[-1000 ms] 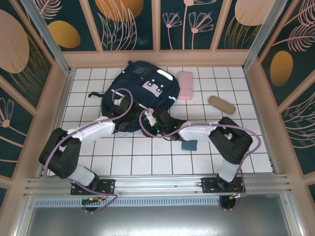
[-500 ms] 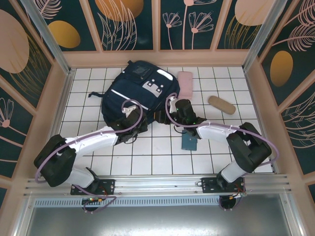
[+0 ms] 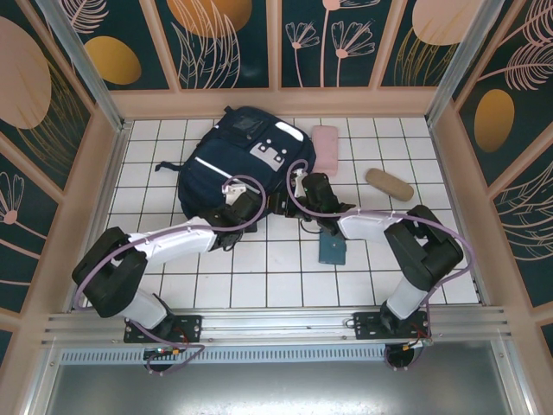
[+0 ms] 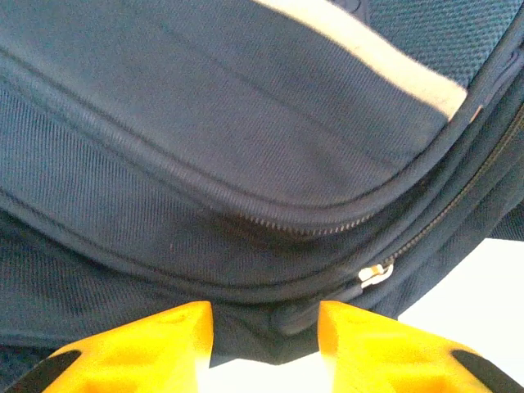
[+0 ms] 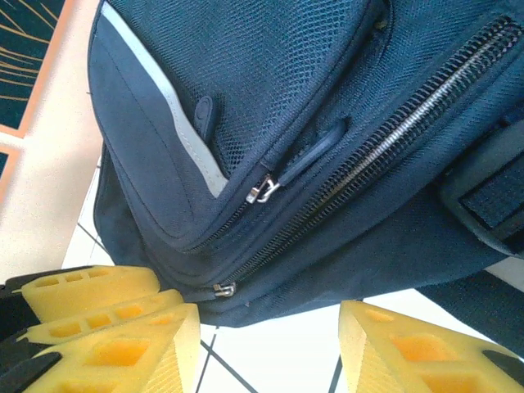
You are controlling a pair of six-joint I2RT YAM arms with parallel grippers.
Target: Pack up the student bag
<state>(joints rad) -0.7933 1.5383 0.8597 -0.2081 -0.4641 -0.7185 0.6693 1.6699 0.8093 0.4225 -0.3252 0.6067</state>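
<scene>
The student bag [image 3: 238,160] is seen lying flat toward the far side of the tiled bench [image 3: 259,277], its zipped near edge turned toward both arms. The left pincer [image 4: 266,327] is held released, with the hem just entering its gap, so it is judged nearer. The right pincer [image 5: 270,332], also released, is poised just short of the near-right corner.

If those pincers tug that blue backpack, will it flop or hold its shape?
Probably floppy: the backpack shows creased, sagging fabric around its zipper. Lying flat on the tiles, it would likely drag, not roll. Its loose strap may trail.
</scene>
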